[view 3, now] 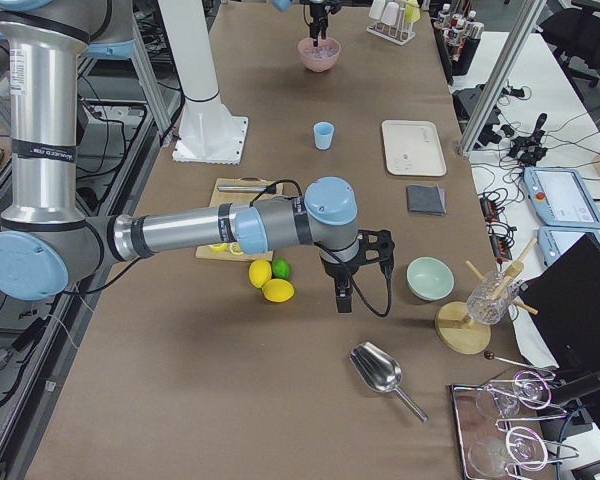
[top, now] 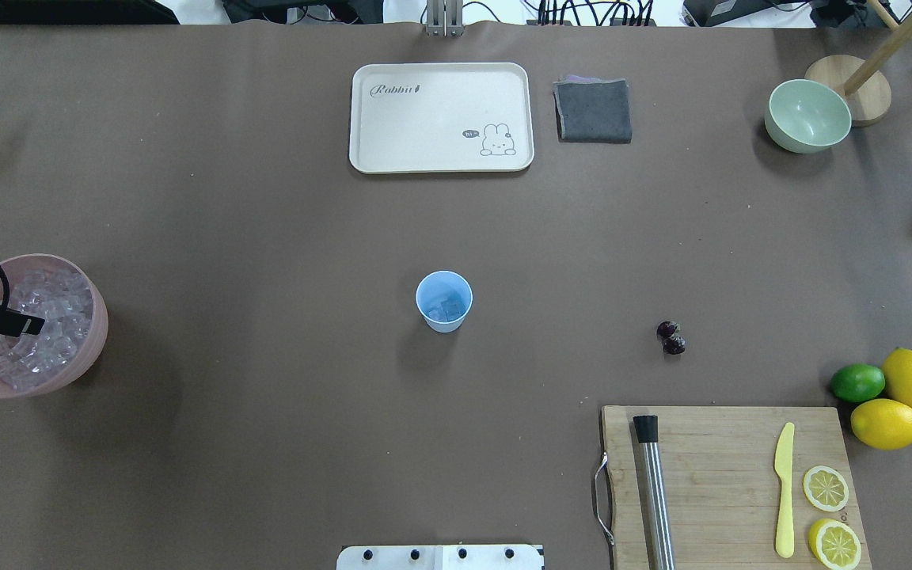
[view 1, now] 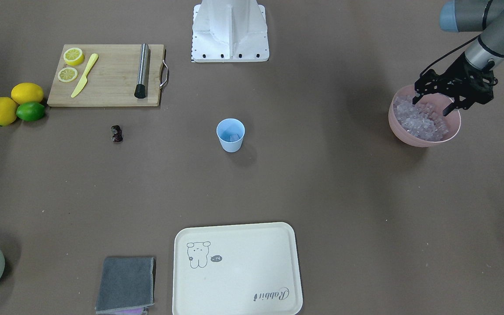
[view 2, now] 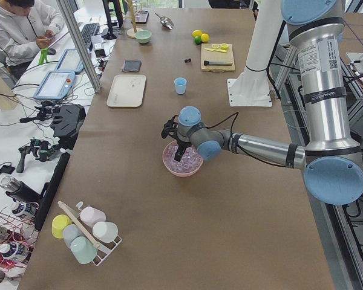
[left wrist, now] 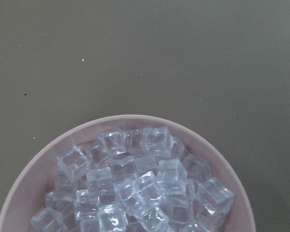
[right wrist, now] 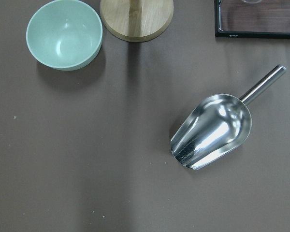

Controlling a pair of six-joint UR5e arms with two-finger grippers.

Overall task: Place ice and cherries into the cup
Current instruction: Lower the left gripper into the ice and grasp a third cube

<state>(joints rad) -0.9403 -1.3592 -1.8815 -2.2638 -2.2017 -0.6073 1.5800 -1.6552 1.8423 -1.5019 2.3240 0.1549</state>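
Note:
The light-blue cup stands upright mid-table, with a little ice in its bottom; it also shows in the overhead view. The ice is a pile of clear cubes in a pink bowl, seen close in the left wrist view. My left gripper is open, fingertips down at the ice at the bowl's robot side. The cherries lie on the table between the cup and the cutting board, also in the overhead view. My right gripper shows only in the exterior right view, far from the cup; I cannot tell its state.
A cutting board holds lemon halves, a yellow knife and a steel muddler. Two lemons and a lime lie beside it. A cream tray, grey cloth, green bowl and metal scoop lie around.

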